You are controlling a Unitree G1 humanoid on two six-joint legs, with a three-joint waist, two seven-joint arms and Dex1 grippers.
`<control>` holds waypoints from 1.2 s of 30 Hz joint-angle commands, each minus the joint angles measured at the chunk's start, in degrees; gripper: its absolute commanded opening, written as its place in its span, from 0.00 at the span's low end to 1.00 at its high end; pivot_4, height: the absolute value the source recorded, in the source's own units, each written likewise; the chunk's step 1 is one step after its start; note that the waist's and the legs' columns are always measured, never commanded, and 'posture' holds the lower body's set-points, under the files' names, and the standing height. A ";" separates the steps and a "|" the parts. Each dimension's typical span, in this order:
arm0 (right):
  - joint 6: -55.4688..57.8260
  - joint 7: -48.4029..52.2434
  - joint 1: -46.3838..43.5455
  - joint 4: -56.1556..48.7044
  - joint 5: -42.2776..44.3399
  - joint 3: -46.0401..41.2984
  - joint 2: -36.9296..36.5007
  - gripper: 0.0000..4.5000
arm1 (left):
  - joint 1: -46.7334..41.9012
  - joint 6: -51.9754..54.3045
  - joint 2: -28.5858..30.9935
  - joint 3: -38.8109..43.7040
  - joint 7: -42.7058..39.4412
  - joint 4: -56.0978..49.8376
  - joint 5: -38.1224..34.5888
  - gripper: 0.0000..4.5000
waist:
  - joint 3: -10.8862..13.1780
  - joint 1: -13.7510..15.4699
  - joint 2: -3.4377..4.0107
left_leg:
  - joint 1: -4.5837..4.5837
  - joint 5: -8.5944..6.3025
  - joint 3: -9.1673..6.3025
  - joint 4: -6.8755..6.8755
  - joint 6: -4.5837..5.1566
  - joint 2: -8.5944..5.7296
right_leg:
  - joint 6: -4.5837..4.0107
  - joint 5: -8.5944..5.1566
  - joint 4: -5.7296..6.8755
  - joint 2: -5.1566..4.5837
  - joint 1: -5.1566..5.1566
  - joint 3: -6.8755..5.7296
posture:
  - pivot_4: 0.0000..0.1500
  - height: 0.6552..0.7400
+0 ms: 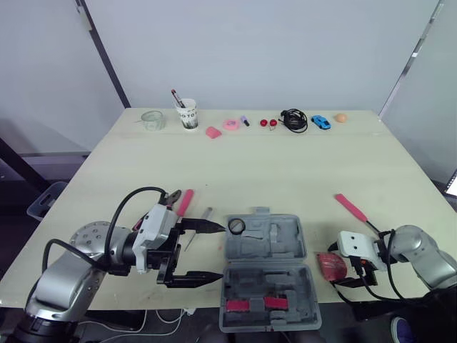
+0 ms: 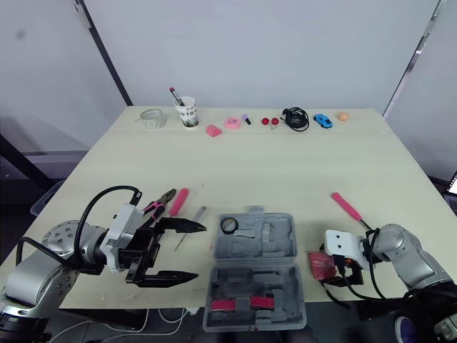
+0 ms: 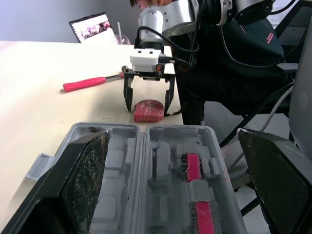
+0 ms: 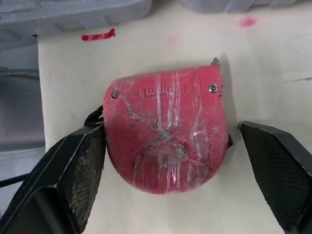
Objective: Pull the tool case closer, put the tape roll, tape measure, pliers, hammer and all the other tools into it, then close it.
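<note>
So the red, D-shaped plastic tape measure (image 4: 165,141) is lying flat on the table at the lower right of the head view, just beside the right edge of the open grey plastic tool case (image 1: 282,246), which fills the bottom centre. The right gripper (image 3: 148,105) is directly over it with its fingers spread wide, one on each side. One finger (image 4: 73,175) looks right up against the curved edge, and the other has a bit of a gap.

The straight edge of the tape measure faces the case and the rounded end points away, so I'd say the fingers are lined up across its width. They just need to squeeze and carry it a short way left into a tray slot.

The left gripper (image 1: 214,251) hangs at the case's left side, jaws wide open too and holding nothing. It's much farther from the tape measure, so this is clearly the right arm's job.
</note>
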 commanded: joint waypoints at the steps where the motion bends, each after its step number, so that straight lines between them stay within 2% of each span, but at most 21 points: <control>1: -1.31 0.14 -1.03 1.06 -0.37 -0.05 0.38 0.99 | -0.49 -0.75 0.77 0.83 -0.31 -1.50 -0.14 1.00 | 0.00 0.00 0.00 | 0.00 0.00 0.00 0.00 0.00 0.00 | 0.00 0.00 0.00 0.00 0.00 0.00 | 1.00 1.00; 3: -1.05 0.67 -0.83 1.51 -0.42 0.15 0.36 0.99 | -0.29 -0.83 0.73 0.81 -0.17 -1.64 0.02 1.00 | 0.00 -0.01 0.00 | 0.01 0.00 0.00 0.00 0.00 0.00 | 0.00 0.00 0.01 0.00 0.00 0.00 | 1.00 1.00; 5: -1.12 0.79 -0.59 1.52 0.09 -0.08 0.73 0.90 | -0.22 -0.94 0.65 0.83 0.02 -1.70 0.17 1.00 | 0.00 -0.01 0.00 | 0.02 0.00 0.00 0.00 0.00 0.00 | 0.00 0.00 0.02 0.00 0.00 0.00 | 1.00 1.00; 6: -1.22 0.72 -0.54 1.49 0.14 -0.16 0.81 0.85 | -0.20 -0.98 0.65 0.91 0.03 -1.65 0.17 1.00 | 0.00 0.00 0.00 | 0.02 0.00 0.00 0.00 0.00 0.00 | 0.00 0.00 0.02 0.00 0.00 0.00 | 1.00 1.00; 8: -1.77 0.47 -0.33 1.66 -0.33 -0.10 0.54 0.66 | -0.04 -1.05 0.70 1.06 -0.02 -1.56 0.19 1.00 | -0.01 0.00 -0.01 | 0.02 0.00 0.00 0.00 0.00 0.00 | 0.00 0.00 0.02 0.00 0.00 0.00 | 1.00 1.00; 18: -2.03 -1.20 0.79 -0.06 0.13 -2.55 -1.17 0.66 | -0.27 -1.09 0.82 1.03 -0.24 -1.25 0.10 1.00 | -0.01 0.12 -0.02 | 0.01 0.00 0.00 0.00 0.00 0.00 | 0.00 0.00 0.02 0.00 0.00 0.01 | 1.00 1.00; 24: 7.38 -0.14 -2.16 -11.98 -0.25 -3.24 -5.63 0.66 | -0.64 -1.23 0.34 1.34 0.20 0.00 0.16 1.00 | 0.07 -0.13 0.12 | 0.00 0.00 0.03 0.01 0.00 0.00 | 0.00 0.00 0.05 -0.02 -0.04 0.03 | 1.00 1.00; 29: 20.07 3.45 -8.77 -19.42 0.77 0.33 -4.90 0.66 | -1.02 -1.22 -0.79 1.10 1.57 0.35 0.02 1.00 | 0.08 -0.28 0.13 | 0.02 0.00 0.00 0.00 0.00 0.05 | -0.01 -0.01 0.07 0.06 -0.05 0.03 | 1.00 1.00; 36: 38.61 5.08 -27.77 -16.18 -7.30 12.51 2.77 0.66 | -0.32 -0.54 -2.47 3.02 5.42 0.48 -0.95 1.00 | 0.09 -0.41 0.14 | -0.01 0.00 0.01 0.00 0.00 0.05 | -0.03 0.00 0.08 0.04 -0.10 0.04 | 1.00 1.00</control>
